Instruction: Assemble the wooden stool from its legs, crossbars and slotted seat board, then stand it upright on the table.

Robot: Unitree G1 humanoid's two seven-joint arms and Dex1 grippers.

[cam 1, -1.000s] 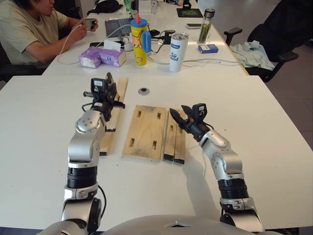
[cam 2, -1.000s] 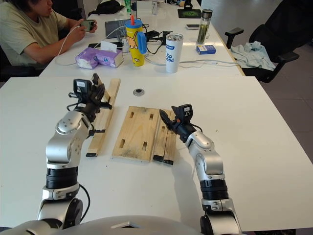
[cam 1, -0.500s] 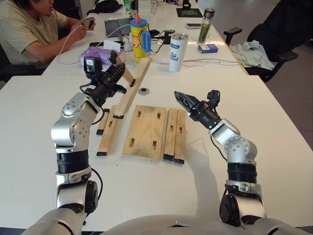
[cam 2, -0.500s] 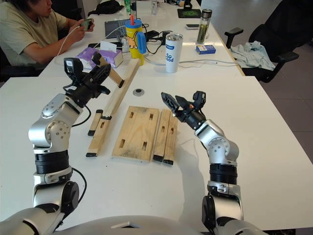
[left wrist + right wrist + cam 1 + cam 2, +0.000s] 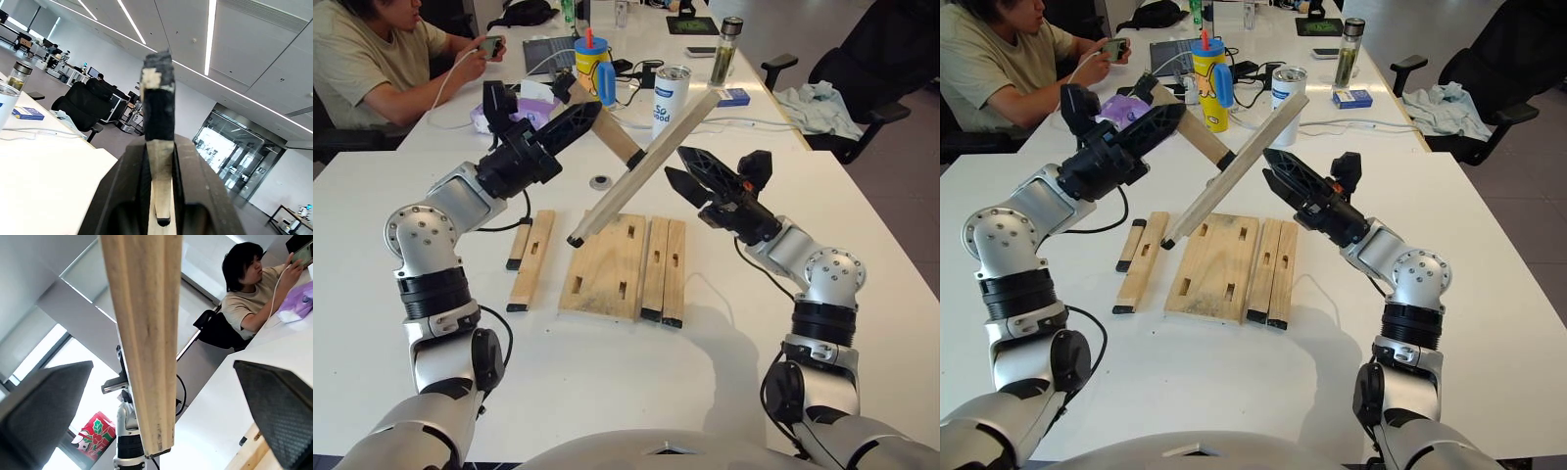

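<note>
Left gripper: clenched on the short crossbar and holding it in the air above the desk. Gripping the short piece leaves the longer one free along its length.
Crossbar and leg: the crossbar meets the long leg partway along, and they look joined. The leg slants, with its low end over the far left corner of the seat board and its high end toward the back of the desk.
Right gripper: spread wide, with nothing grasped. The leg runs between its fingers in the wrist view, and I cannot tell if they touch. It is probably placed to take or steady the leg.
Seat board: flat on the mid-desk with its slots facing up, ready to receive legs.
Spare parts: two bars lie against the board's right edge, and two more lie apart on its left.
Stage: early, since no leg is seated in a slot.
</note>
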